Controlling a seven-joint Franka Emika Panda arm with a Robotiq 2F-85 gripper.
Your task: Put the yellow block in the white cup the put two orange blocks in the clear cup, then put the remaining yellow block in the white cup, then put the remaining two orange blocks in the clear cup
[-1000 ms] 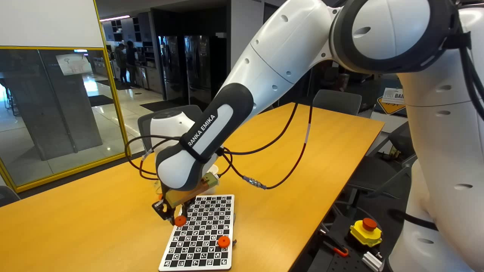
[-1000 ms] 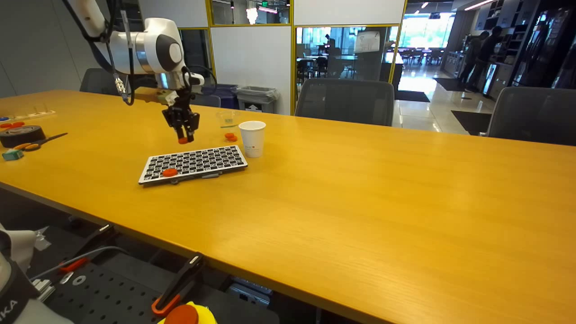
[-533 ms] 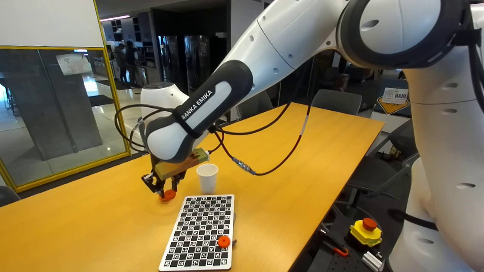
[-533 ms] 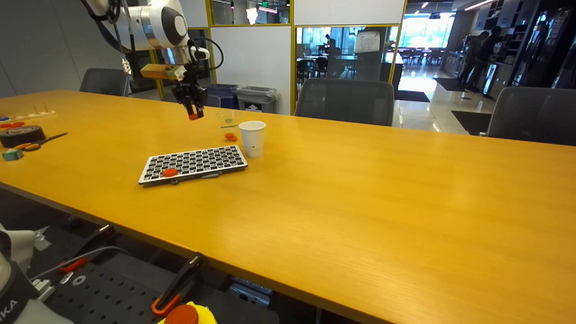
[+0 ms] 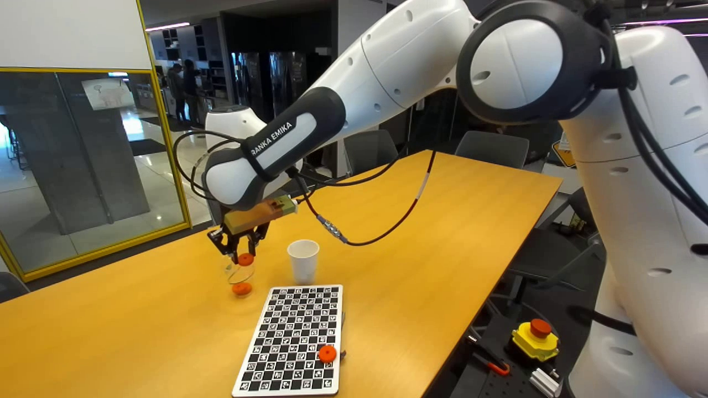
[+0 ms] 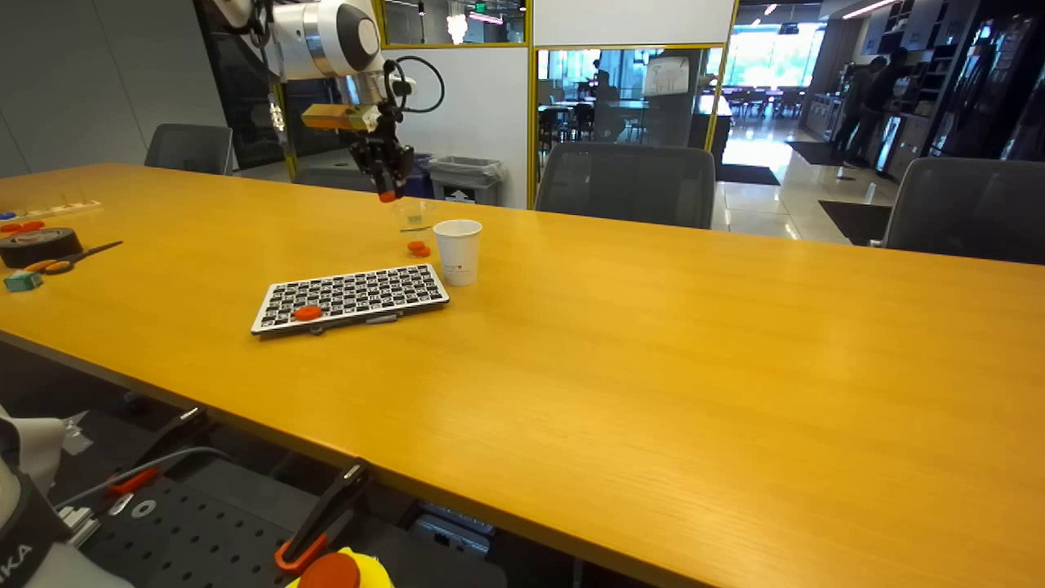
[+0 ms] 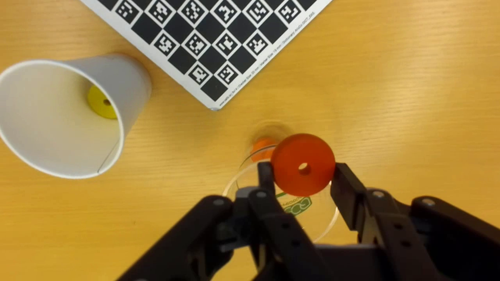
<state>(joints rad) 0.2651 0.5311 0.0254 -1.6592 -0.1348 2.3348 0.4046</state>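
One orange block is pinched between the fingertips of the gripper and held clear of the table, near the rim of the clear cup; whether it is centred over the mouth cannot be told. Two more orange blocks are seen through the clear cup's wall, at the bottom. A fourth orange block is borne by the board, close to one edge. By the white cup, stood upright, a yellow block is contained, partly hidden by the rim. Scissors are laid well apart.
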